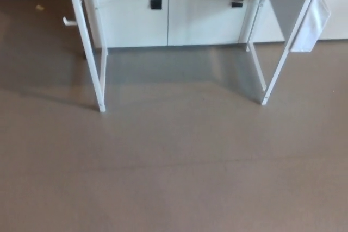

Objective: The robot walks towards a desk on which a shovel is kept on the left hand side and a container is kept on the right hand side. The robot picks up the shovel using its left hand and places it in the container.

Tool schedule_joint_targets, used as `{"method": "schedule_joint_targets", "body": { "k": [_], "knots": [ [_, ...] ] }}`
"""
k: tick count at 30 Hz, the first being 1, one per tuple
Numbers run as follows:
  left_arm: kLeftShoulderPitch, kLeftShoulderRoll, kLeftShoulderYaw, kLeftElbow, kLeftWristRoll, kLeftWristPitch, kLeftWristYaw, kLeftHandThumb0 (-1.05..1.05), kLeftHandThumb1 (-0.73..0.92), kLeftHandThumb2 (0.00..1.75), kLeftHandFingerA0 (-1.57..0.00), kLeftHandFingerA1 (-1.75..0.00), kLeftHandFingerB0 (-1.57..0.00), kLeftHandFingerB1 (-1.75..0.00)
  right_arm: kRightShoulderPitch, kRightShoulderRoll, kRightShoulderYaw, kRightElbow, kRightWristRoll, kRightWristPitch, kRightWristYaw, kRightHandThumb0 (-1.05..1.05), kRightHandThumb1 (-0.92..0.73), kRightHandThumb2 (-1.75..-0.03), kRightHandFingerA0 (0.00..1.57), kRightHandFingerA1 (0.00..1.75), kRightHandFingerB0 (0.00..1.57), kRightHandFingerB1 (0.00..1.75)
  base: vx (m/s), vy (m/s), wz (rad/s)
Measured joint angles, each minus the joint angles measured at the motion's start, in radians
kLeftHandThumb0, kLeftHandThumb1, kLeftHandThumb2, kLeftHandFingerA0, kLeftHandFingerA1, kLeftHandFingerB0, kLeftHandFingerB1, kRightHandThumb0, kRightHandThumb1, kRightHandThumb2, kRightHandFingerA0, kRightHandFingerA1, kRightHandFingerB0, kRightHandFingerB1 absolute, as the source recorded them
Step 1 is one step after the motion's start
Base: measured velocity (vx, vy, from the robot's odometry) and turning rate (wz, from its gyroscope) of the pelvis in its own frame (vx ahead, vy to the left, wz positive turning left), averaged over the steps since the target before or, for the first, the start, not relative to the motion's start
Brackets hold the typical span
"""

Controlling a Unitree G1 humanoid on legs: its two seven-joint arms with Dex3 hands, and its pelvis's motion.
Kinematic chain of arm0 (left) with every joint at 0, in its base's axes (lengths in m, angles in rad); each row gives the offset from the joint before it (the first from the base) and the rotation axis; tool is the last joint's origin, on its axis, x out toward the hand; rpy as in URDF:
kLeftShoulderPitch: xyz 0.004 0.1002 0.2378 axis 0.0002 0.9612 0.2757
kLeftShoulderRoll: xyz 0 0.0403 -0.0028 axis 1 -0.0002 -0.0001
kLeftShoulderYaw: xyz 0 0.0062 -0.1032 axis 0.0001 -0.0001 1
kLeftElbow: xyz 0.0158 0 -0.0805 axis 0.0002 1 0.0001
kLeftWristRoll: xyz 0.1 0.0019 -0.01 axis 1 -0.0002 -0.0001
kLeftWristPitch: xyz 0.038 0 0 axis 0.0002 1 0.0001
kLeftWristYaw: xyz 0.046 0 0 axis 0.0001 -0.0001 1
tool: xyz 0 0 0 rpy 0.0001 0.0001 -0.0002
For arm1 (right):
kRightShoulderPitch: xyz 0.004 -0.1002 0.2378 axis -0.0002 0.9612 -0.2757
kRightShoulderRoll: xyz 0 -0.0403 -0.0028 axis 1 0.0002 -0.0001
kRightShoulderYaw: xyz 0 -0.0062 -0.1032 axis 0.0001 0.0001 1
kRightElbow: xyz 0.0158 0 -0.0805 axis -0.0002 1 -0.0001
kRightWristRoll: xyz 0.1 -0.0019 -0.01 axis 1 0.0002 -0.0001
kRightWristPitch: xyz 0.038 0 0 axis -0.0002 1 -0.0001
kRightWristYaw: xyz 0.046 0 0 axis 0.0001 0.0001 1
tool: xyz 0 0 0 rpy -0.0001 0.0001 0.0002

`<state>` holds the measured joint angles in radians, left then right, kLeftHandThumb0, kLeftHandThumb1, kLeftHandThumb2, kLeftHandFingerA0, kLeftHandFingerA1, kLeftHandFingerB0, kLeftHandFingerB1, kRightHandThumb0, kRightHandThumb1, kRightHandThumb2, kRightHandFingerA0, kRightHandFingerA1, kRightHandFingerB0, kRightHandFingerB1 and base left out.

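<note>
The single head camera looked steeply down at the floor (179, 177), facing the white desk legs (87, 47) and cabinet (136, 20) near the top edge.

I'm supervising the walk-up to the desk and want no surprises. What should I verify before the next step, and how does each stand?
1. Floor ahead free of obstacles: ok.
2. Desk legs in view, left leg and right leg: ok.
3. Desk top in view: not ok.
4. Shovel located: cannot tell.
5. Container located: cannot tell.
6. Robot's hands in view: not ok.
</note>
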<state>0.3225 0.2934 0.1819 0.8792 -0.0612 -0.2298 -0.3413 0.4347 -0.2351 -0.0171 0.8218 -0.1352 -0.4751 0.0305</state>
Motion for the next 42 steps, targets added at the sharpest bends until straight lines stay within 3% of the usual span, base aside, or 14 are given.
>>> {"method": "schedule_joint_targets", "body": {
  "k": [12,13,14,15,20,21,27,28,32,33,42],
  "knots": [
    [-0.009,0.005,-0.011,0.017,0.004,-0.02,0.006,-0.26,0.62,0.62,-0.31,-0.38,-0.2,-0.34,-0.022,-0.005,-0.004,0.037,0.0,-0.033,-0.008,-0.32,-0.58,-0.57,0.43,0.5,0.35,0.43,0.29,-0.004,0.21],
    [-0.013,0.005,-0.012,0.021,0.004,-0.021,0.007,-0.17,0.45,0.88,-0.23,-0.52,-0.1,-0.47,-0.022,-0.007,-0.004,0.031,-0.001,-0.034,-0.009,-0.31,-0.58,-0.57,0.44,0.49,0.35,0.43,0.41,0.058,-0.01],
    [-0.013,0.005,-0.013,0.024,0.004,-0.021,0.009,-0.16,0.45,0.88,-0.22,-0.53,-0.09,-0.47,-0.021,-0.007,-0.003,0.026,-0.001,-0.034,-0.009,-0.31,-0.58,-0.56,0.44,0.49,0.36,0.43,0.26,-0.049,0.05],
    [-0.014,0.005,-0.014,0.029,0.005,-0.022,0.011,-0.24,0.63,0.62,-0.31,-0.38,-0.19,-0.34,-0.021,-0.007,-0.002,0.019,-0.001,-0.034,-0.009,-0.31,-0.58,-0.56,0.45,0.48,0.37,0.44,0.25,-0.059,-0.04],
    [-0.015,0.005,-0.014,0.04,0.005,-0.026,0.012,-0.25,0.63,0.62,-0.31,-0.39,-0.18,-0.34,-0.008,-0.008,0.004,-0.007,-0.008,-0.032,-0.013,-0.29,-0.59,-0.57,0.44,0.48,0.37,0.43,0.21,0.036,-0.14],
    [-0.015,0.005,-0.014,0.041,0.005,-0.028,0.012,-0.16,0.45,0.89,-0.22,-0.53,-0.09,-0.47,-0.005,-0.008,0.005,-0.01,-0.008,-0.031,-0.013,-0.28,-0.59,-0.57,0.43,0.48,0.37,0.43,0.24,0.155,-0.14],
    [-0.02,0.018,-0.02,0.038,0.009,-0.035,0.018,-0.16,0.47,0.89,-0.22,-0.52,-0.09,-0.46,-0.011,0.0,0.009,-0.009,-0.013,-0.027,-0.013,-0.31,-0.59,-0.57,0.44,0.48,0.37,0.43,0.29,0.271,-0.11],
    [-0.02,0.02,-0.02,0.037,0.009,-0.035,0.02,-0.25,0.63,0.62,-0.31,-0.38,-0.19,-0.34,-0.01,0.001,0.009,-0.007,-0.013,-0.027,-0.013,-0.31,-0.59,-0.57,0.44,0.49,0.37,0.43,0.27,0.119,0.0],
    [-0.022,0.02,-0.022,0.043,0.009,-0.036,0.023,-0.25,0.63,0.62,-0.3,-0.39,-0.18,-0.34,-0.013,0.0,0.009,0.006,-0.013,-0.028,-0.013,-0.3,-0.59,-0.57,0.44,0.49,0.38,0.44,0.22,0.076,0.09],
    [-0.023,0.02,-0.021,0.046,0.009,-0.036,0.022,-0.18,0.45,0.88,-0.24,-0.53,-0.1,-0.47,-0.016,0.0,0.008,0.011,-0.012,-0.028,-0.012,-0.29,-0.59,-0.57,0.45,0.49,0.38,0.43,0.23,0.004,0.11],
    [-0.033,0.016,-0.033,0.058,0.015,-0.049,0.03,-0.17,0.45,0.89,-0.24,-0.53,-0.1,-0.47,-0.008,-0.006,0.006,-0.025,-0.012,-0.02,-0.008,-0.31,-0.6,-0.57,0.45,0.48,0.36,0.43,0.27,-0.131,0.12]
  ]
}}
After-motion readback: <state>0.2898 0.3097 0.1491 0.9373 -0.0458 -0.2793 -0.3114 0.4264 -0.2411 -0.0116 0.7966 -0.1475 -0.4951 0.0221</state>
